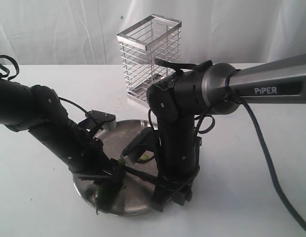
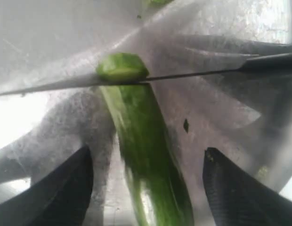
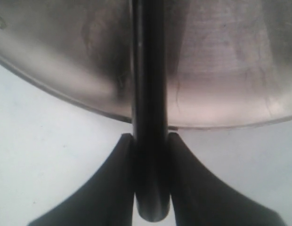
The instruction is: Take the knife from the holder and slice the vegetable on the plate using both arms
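The slim black knife [image 2: 193,74] lies edge-down across the dark green vegetable [image 2: 146,155] on the round steel plate [image 1: 118,136], a small pale-green round [image 2: 121,67] just beyond the blade, while the empty chrome wire holder [image 1: 149,59] stands upright behind the plate's far edge.

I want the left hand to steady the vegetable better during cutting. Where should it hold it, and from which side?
Probably the long uncut body of the vegetable, well back from the knife resting at its cut end. Bring the left hand down from above onto the plate, fingers straddling the narrow width; they stand apart on either side.
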Robot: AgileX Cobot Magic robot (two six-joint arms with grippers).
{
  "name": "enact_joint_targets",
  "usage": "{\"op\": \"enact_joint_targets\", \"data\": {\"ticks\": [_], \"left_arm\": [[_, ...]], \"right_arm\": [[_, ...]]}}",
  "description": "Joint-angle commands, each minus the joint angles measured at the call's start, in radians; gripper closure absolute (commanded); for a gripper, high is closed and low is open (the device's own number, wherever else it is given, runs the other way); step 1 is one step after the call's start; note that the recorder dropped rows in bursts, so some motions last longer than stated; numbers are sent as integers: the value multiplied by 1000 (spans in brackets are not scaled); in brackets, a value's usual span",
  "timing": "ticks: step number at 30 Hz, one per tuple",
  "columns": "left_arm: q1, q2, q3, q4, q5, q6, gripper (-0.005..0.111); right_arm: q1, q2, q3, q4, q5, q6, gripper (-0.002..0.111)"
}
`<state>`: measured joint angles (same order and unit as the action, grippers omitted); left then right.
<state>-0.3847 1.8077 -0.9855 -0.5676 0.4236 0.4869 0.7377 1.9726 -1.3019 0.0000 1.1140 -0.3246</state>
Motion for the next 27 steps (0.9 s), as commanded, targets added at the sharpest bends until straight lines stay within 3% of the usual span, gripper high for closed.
{"op": "enact_joint_targets", "data": {"ticks": [1, 19, 24, 27], "left_arm": [[10, 19, 9, 19, -7, 0, 37], [28, 19, 9, 39, -25, -30, 37], [83, 19, 7, 45, -27, -69, 37], [83, 19, 7, 33, -17, -69, 43]], "right_arm": [[3, -5, 6, 0, 53, -12, 108], [18, -5, 41, -41, 107, 39, 108], [20, -5, 70, -45, 107, 41, 108], [20, -5, 70, -56, 107, 43, 108]]}}
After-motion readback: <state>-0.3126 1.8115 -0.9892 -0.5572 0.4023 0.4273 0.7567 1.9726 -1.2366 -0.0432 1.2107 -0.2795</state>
